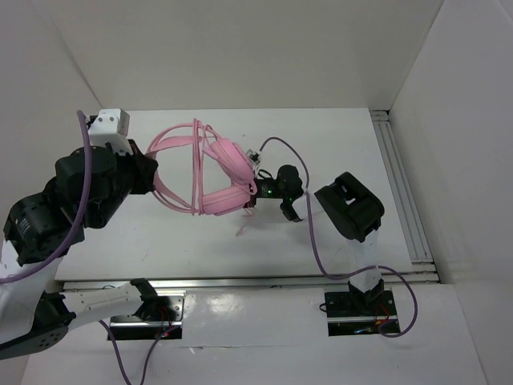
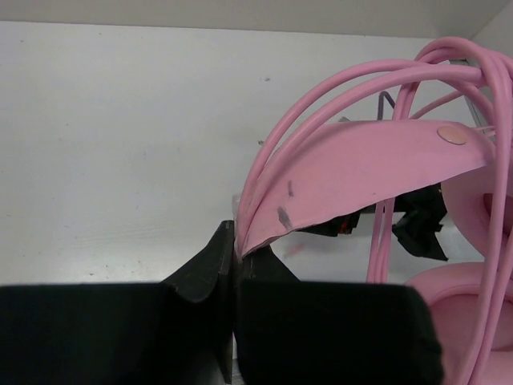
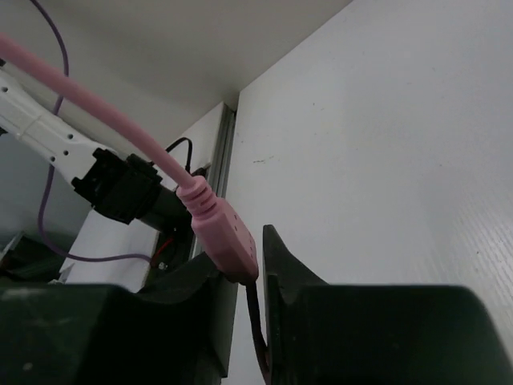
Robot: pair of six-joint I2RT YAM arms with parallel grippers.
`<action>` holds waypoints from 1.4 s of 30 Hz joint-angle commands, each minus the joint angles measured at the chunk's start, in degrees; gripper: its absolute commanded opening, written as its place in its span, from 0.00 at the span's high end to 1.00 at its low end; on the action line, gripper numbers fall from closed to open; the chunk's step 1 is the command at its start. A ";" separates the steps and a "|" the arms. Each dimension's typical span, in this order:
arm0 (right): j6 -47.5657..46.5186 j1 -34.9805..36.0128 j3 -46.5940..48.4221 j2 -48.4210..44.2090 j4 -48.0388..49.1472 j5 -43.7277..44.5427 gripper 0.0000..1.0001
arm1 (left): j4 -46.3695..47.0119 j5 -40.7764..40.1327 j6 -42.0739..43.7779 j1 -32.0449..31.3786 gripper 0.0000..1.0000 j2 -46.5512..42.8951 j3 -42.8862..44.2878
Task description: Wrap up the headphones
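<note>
Left claw [image 2: 233,255] is clamped on the headband [image 2: 361,160] tip of the headphones [image 1: 228,156], which spread toward its 3 o'clock over the surface [image 1: 337,128]. At their 3 o'clock, the right claw [image 3: 260,261] pinches the cable plug [image 3: 220,233].

Plain white surface [image 1: 200,249]. Between left jaws and right jaws, pink headphones [image 1: 228,172], cups high over it. Beyond right jaws, metal rail [image 1: 399,184] along edge.
</note>
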 commanded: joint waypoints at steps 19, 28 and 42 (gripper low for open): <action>-2.16 1.99 -0.33 -2.01 5.60 -2.68 0.46 | 10.60 -11.03 -4.80 -0.23 1.00 4.14 9.76; -4.26 4.80 3.88 1.77 2.36 0.74 0.44 | 10.60 -11.55 -4.80 -0.23 1.00 4.14 10.38; -20.09 6.39 4.07 -3.57 -16.55 23.31 0.41 | 9.37 -12.51 -5.94 -0.23 1.00 3.61 10.90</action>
